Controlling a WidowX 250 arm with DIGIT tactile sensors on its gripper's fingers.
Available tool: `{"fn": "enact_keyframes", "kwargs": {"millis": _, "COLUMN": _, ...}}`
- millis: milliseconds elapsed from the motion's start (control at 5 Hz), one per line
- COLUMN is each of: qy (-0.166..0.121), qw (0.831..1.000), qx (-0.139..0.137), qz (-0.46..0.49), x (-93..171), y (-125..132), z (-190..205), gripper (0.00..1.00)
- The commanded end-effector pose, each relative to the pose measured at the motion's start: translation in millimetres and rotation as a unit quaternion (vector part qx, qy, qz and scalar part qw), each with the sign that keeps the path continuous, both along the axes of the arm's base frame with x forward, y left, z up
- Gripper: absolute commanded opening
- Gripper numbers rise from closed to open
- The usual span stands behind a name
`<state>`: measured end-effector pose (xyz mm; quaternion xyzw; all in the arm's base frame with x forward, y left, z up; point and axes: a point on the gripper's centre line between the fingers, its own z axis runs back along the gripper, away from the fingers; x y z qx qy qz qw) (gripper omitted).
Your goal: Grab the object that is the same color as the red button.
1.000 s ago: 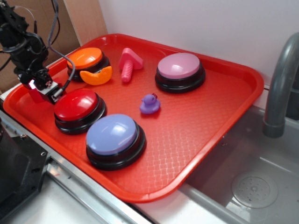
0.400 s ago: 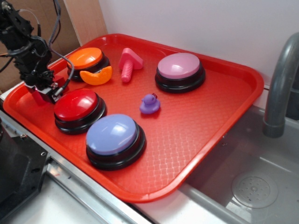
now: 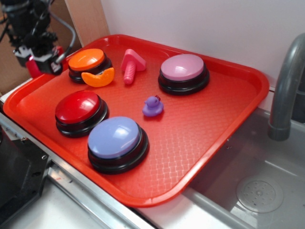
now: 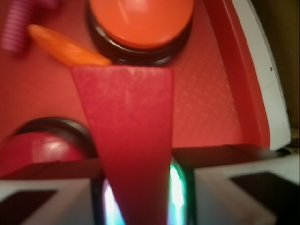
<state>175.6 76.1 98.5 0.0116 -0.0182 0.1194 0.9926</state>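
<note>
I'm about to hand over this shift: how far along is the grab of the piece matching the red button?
Done: the pincer is shut on the red wedge block; the wrist view shows it pinched between both fingers. In hand: the block hangs above the red tray, near the orange button, clear of the red button. Left: nothing but keeping hold, since no drop-off is named.

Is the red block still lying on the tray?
No, the gripper holds the red block between its fingers, lifted above the tray.
</note>
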Motion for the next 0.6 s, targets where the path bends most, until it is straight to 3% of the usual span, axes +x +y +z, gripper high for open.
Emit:
{"fn": "enact_keyframes", "kwargs": {"millis": 0, "qy": -0.073, "qw": 0.991, "qx": -0.038, "qz": -0.103, "x": 50.7, "y": -62.9, "z": 59.5, "gripper": 0.00}}
{"fn": "enact_keyframes", "kwargs": {"millis": 200, "qy": -0.098, "qw": 0.987, "qx": -0.016, "qz": -0.128, "x": 66.4, "y": -82.3, "z": 64.8, "gripper": 0.00}}
{"fn": "enact_keyframes", "kwargs": {"millis": 400, "qy": -0.057, "qw": 0.990, "qx": -0.018, "qz": -0.125, "x": 69.1, "y": -82.4, "z": 54.9, "gripper": 0.00}}
